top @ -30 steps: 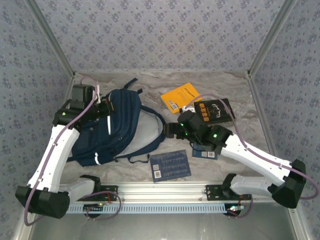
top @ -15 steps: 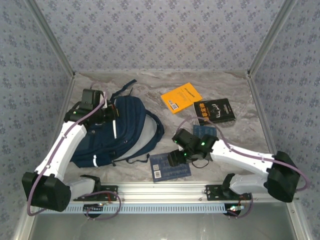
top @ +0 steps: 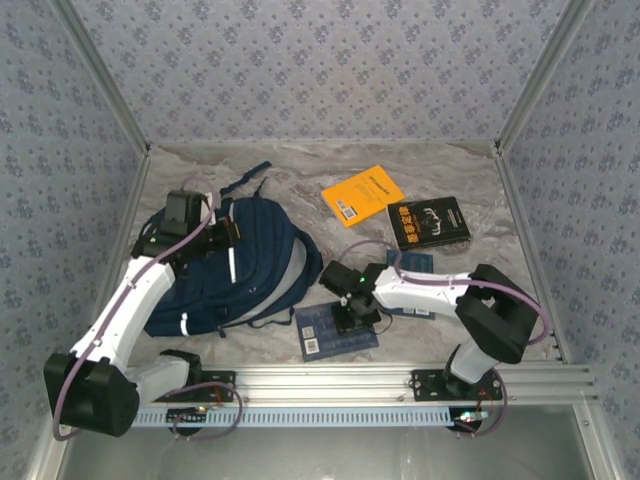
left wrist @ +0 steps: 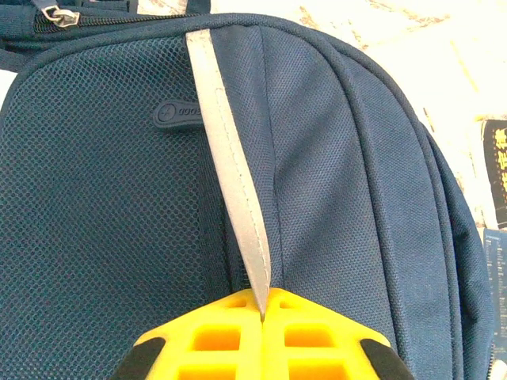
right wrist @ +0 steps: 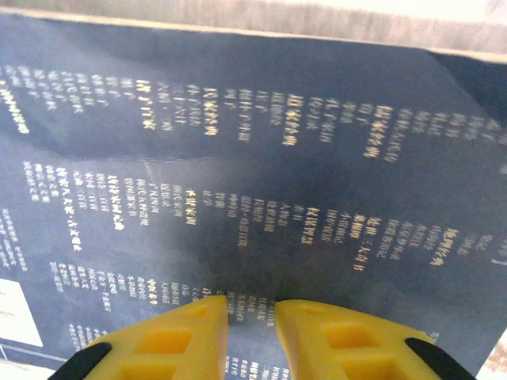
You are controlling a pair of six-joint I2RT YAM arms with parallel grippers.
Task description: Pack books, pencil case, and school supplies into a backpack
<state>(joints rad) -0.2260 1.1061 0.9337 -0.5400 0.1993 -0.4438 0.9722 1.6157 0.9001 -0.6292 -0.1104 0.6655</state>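
navy backpack, orange book, black book

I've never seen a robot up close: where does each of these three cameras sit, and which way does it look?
Top external: fixed above and behind, looking down on the table; the left arm and right arm show, bases nearest.
Left wrist: rides the left arm, looking along the left hand at the backpack and its reflective stripe.
Right wrist: rides the right arm, looking past the right hand, fingers narrowly apart, at a dark blue book.
Shared: top and left wrist both show the backpack.
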